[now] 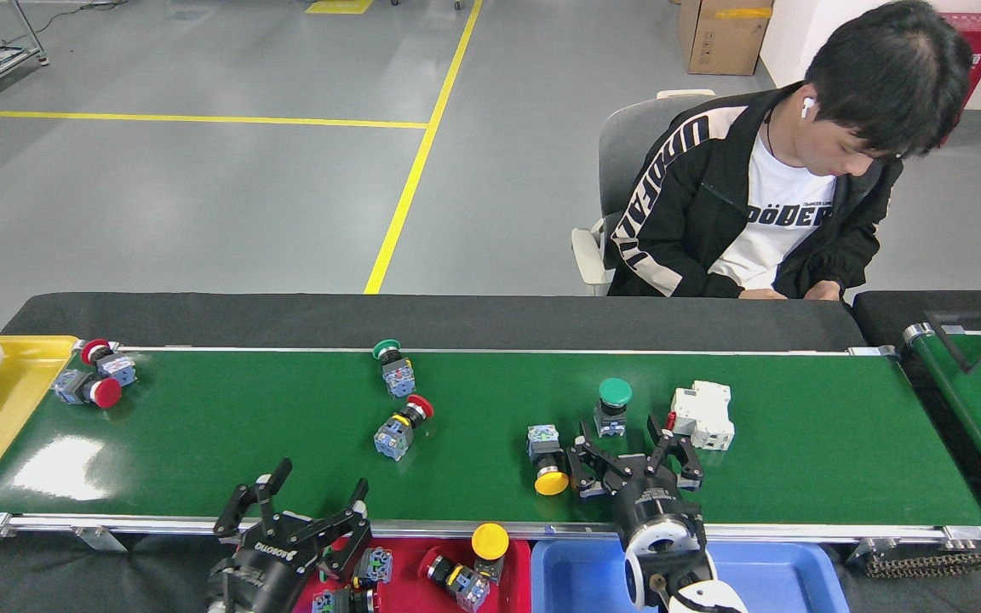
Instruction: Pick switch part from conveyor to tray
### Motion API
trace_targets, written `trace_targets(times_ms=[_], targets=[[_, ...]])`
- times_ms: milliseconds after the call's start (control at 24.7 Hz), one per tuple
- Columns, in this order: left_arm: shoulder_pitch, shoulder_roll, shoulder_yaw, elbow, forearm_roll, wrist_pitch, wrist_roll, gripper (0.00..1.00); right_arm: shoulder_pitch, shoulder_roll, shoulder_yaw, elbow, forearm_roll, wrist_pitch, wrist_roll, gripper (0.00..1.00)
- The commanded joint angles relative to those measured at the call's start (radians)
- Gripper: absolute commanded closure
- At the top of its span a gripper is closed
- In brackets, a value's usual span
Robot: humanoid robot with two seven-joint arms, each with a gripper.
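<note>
R gripper [633,449] jaws spread over conveyor [814,460] | green-cap switch [611,406] just beyond, upright | I lead it (belt may carry it), close low | L gripper [307,509] jaws spread above red tray [518,553]

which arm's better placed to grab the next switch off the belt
Probably the right. Its gripper hangs open over the conveyor, beside the yellow-capped switch and green-capped switch. The left gripper sits at the near rail, by the red tray.

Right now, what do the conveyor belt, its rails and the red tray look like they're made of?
The conveyor belt looks like glossy green rubber or PVC, mirroring the ceiling lights. Its rails look like bare silvery metal, probably aluminium. The red tray looks like moulded plastic, evenly coloured.
</note>
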Motion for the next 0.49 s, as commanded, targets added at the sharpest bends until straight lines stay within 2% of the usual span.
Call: trace_targets(times_ms=[0, 81, 162, 284, 324, 365, 446], targets=[[-0.055, 0.001, -0.013, 0.048, -0.011, 0.030, 0.002, 0.00, -0.042, 0.004, 0.006, 0.025, -0.041, -0.030, -0.008, 0.59], [-0.112, 0.003, -0.020, 0.114, -0.012, 0.039, 0.002, 0.00, -0.046, -0.002, 0.037, 0.028, -0.064, -0.075, -0.011, 0.92], [-0.153, 0.004, -0.019, 0.177, -0.012, 0.039, 0.002, 0.00, -0.046, -0.002, 0.049, 0.027, -0.069, -0.087, -0.015, 0.96], [-0.213, 0.009, -0.019, 0.264, -0.012, 0.042, 0.004, 0.00, -0.046, -0.004, 0.054, 0.007, -0.072, -0.101, -0.021, 0.97], [-0.230, 0.012, -0.019, 0.290, -0.012, 0.046, 0.004, 0.04, -0.040, -0.004, 0.054, -0.018, -0.072, -0.119, -0.021, 0.97], [-0.239, 0.018, -0.019, 0.304, -0.012, 0.046, 0.004, 0.10, -0.031, -0.004, 0.054, -0.047, -0.072, -0.136, -0.021, 0.97], [-0.248, 0.046, -0.008, 0.327, -0.005, 0.048, 0.010, 0.32, 0.032, -0.024, 0.054, -0.165, -0.075, -0.183, -0.020, 0.96]])
